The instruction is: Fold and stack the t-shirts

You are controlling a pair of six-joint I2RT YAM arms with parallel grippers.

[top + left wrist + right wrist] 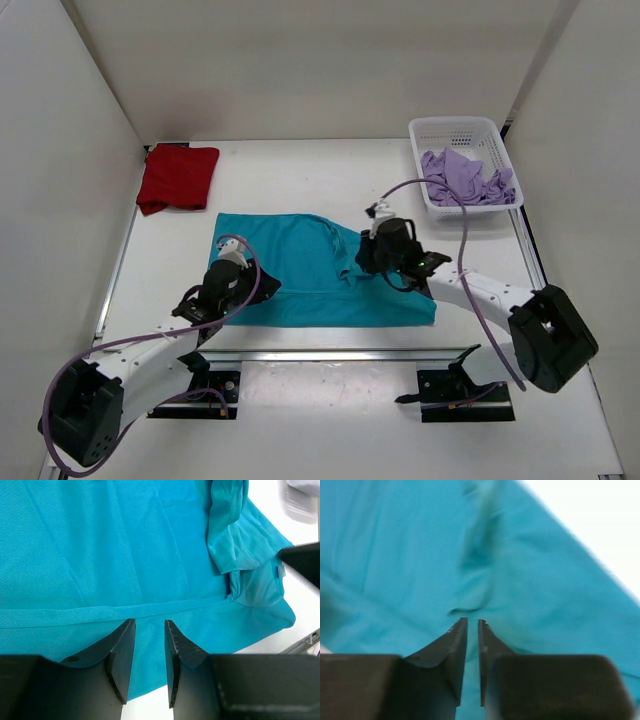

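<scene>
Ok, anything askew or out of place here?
The teal shirt has a bunched fold by the right gripper, so it isn't flat. The lavender shirt lies crumpled in the basket. Nothing spilled or damaged.

The left arm (150,352) and right arm (483,293) both stretch forward, wrists dipped low. The left gripper (149,627) holds its jaws moderately apart. The right gripper (472,625) has jaws almost together, a thin slit between.
</scene>
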